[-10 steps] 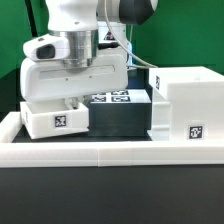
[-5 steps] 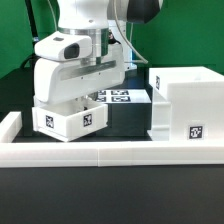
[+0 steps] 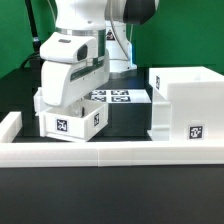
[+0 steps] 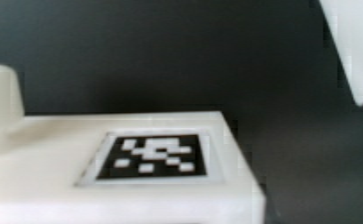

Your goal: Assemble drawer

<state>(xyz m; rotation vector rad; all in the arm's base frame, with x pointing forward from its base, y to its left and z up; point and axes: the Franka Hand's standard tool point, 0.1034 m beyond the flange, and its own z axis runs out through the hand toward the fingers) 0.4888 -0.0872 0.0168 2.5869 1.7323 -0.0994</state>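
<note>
White small tray [image 3: 72, 122] tilted, clamped in pincer [image 3: 74, 100], housing [image 3: 186, 100] at exterior view's right

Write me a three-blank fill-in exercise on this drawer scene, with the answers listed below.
1. The small tray and the large housing are both ___ in colour.
2. In the exterior view, the large housing stands to the ___ of the small tray.
3. The backdrop at the rear of the scene is ___.

Missing words: white; right; green.
</note>
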